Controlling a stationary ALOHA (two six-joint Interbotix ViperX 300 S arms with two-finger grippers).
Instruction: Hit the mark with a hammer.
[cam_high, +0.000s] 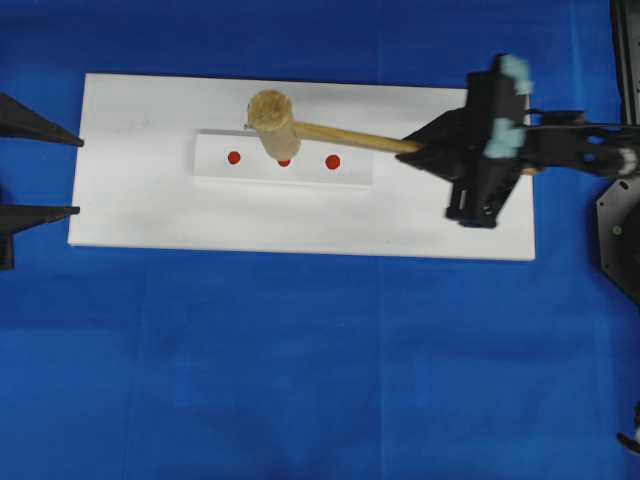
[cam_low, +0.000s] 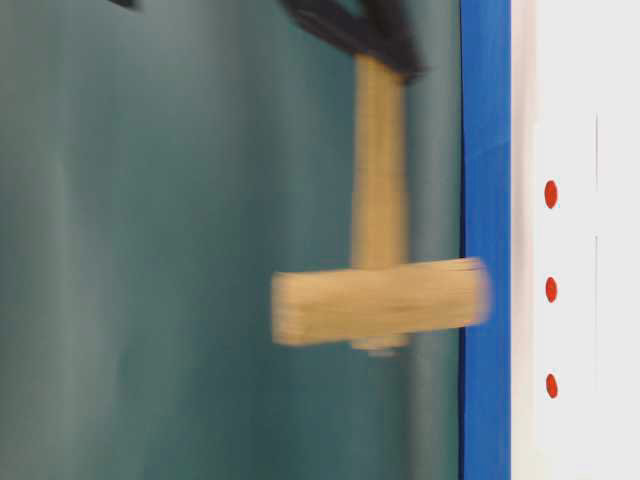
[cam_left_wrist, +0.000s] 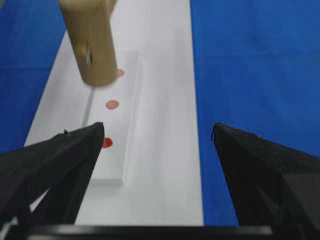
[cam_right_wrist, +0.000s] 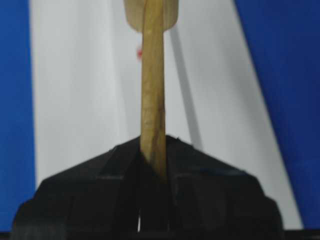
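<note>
With the right gripper (cam_high: 425, 150) clamped on the hammer (cam_high: 275, 125) handle and the left gripper (cam_left_wrist: 157, 135) spread wide, swing squarely onto the middle mark (cam_high: 284, 162).

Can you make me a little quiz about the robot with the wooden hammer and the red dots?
1. How many red dots can you count on the small white block in the left wrist view?
2. True or false: the left pincer holds the hammer.
3. In the overhead view, the hammer's head is over which dot? A) left B) middle C) right

Key: 1. Three. 2. False; the right pincer grips the handle and the left pincer is open with nothing in it. 3. B.
</note>
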